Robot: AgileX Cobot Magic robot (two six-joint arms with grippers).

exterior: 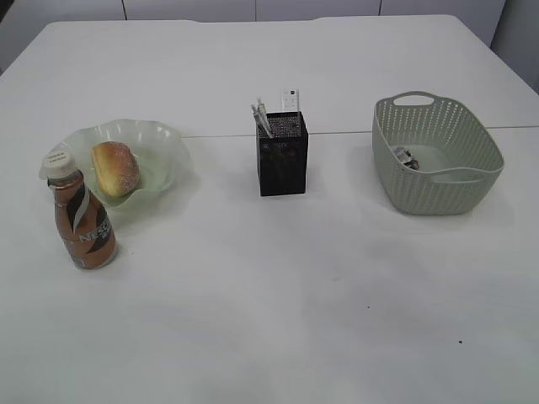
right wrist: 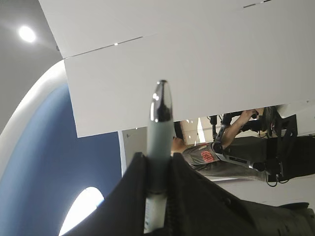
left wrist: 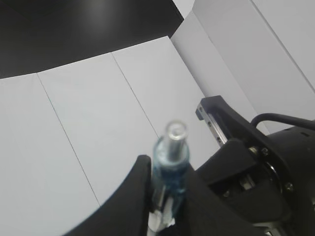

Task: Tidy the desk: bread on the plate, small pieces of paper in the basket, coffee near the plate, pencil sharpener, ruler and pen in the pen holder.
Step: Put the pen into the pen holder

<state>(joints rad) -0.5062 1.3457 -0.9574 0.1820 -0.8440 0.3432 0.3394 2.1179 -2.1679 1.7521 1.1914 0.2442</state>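
Handling comes first: a slim translucent blue plastic pen (left wrist: 171, 157) stands pinched between the left fingers (left wrist: 133, 196), and a grey pen with a chrome tip (right wrist: 160, 142) between the right fingers (right wrist: 197, 201). Both are probably light, stiff and smooth, so they could slip; a mid-barrel hold looks safest.

On the white tabletop (exterior: 295, 295) I count:
- one oblong bread roll (exterior: 115, 168) on one pale green wavy plate (exterior: 164, 143);
- one brown coffee bottle (exterior: 82, 220) just beside that plate;
- one black mesh pen holder (exterior: 282, 164) with about two pale pens (exterior: 262, 116) and one white ruler-like strip (exterior: 290, 99);
- one grey-green perforated basket (exterior: 438, 198) holding paper scraps (exterior: 406, 156), too small to count.
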